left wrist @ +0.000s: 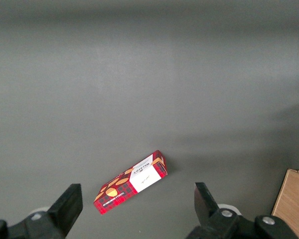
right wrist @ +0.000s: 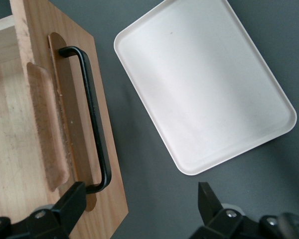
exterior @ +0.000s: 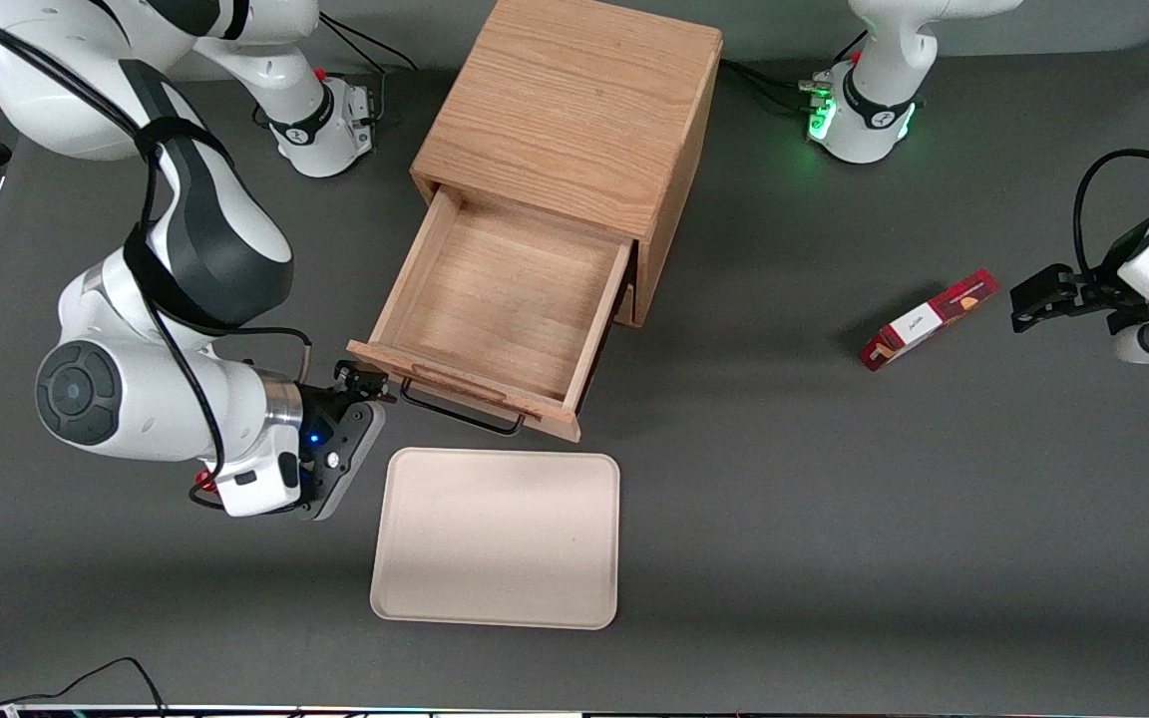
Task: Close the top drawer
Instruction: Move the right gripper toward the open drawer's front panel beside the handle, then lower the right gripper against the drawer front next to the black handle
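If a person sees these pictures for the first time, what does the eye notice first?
First, the top drawer, pulled far out of the oak cabinet and empty. The open claw waits beside its black handle, at the working arm's end. A pale tray lies nearer the camera.
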`<state>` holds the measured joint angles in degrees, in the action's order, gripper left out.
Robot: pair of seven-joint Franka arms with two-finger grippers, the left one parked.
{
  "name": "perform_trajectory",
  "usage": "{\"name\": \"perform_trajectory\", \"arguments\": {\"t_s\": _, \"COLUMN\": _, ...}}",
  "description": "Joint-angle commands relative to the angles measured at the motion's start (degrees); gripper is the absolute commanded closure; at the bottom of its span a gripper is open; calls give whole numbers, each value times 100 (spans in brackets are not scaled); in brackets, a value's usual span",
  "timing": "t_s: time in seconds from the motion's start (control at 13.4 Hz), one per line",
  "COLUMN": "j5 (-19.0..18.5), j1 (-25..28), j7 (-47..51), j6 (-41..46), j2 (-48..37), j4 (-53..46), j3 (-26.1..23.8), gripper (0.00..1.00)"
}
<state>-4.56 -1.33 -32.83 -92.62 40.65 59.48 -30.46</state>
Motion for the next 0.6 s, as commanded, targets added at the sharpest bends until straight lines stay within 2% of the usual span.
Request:
{"name": "perform_trajectory", "arguments": {"t_s": 0.0, "j5": 43, "j1": 89, "j7": -84, "j6": -97, "j2": 276, "j4": -235, "j3": -48, "gripper": 0}}
{"name": "perform_trajectory", "arguments": {"t_s": 0.52, "j5": 349, "j1": 335, "j7": 250, "j6": -98, "j2": 540, "j4": -200, "j3": -48, "gripper": 0}}
